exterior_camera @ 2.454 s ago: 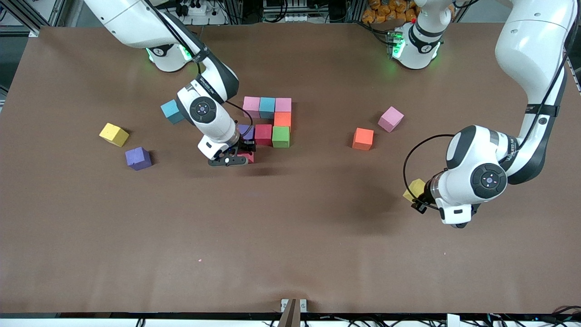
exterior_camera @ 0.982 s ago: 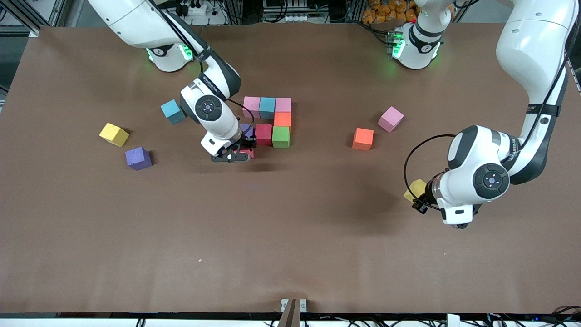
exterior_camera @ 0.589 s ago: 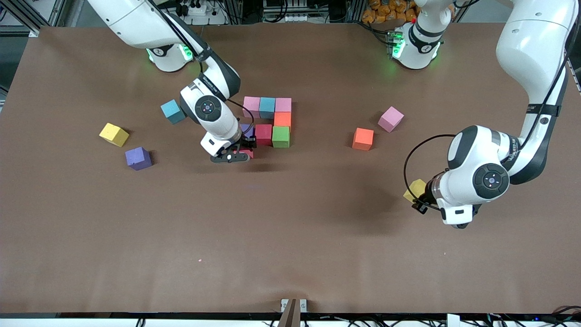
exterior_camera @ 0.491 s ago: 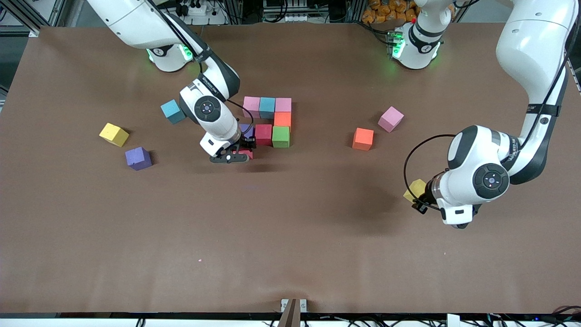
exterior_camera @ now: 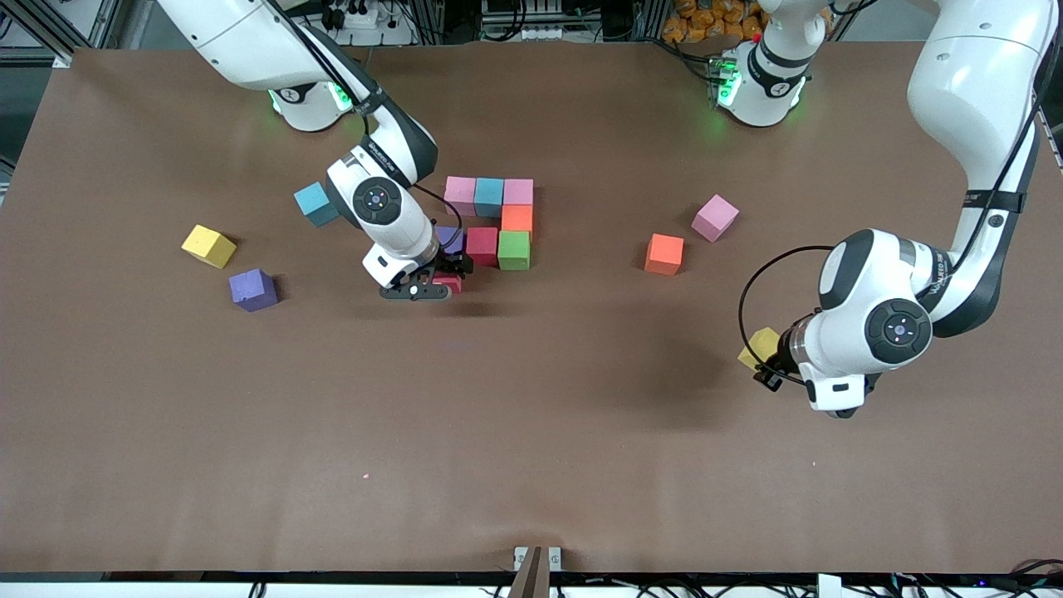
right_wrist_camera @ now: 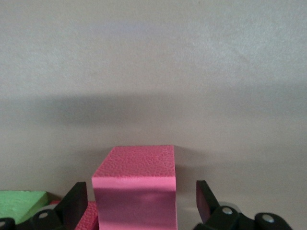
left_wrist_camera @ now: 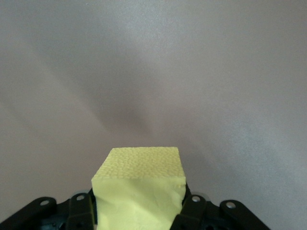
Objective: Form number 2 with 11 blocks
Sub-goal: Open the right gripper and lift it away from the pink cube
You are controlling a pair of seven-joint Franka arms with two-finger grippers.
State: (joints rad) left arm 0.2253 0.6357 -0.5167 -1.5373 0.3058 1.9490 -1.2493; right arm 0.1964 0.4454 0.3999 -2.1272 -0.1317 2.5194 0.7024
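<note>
A wide table covered in a matte brown sheet (exterior_camera: 531, 432) is seen filling nearly the whole front view; faint creases and soft shadows are noted across it, and a tiny pale speck (exterior_camera: 365, 476) lies toward the camera edge. Along the top edge, grey aluminium framing (exterior_camera: 75, 21), a white power strip with black plugs (exterior_camera: 357, 15) and dark cabling are observed. A heap of orange objects (exterior_camera: 706, 18), too small to identify, is visible there. A small metal bracket (exterior_camera: 536, 561) is fixed at the table's near edge. Green glow (exterior_camera: 714, 124) is cast on the sheet.
</note>
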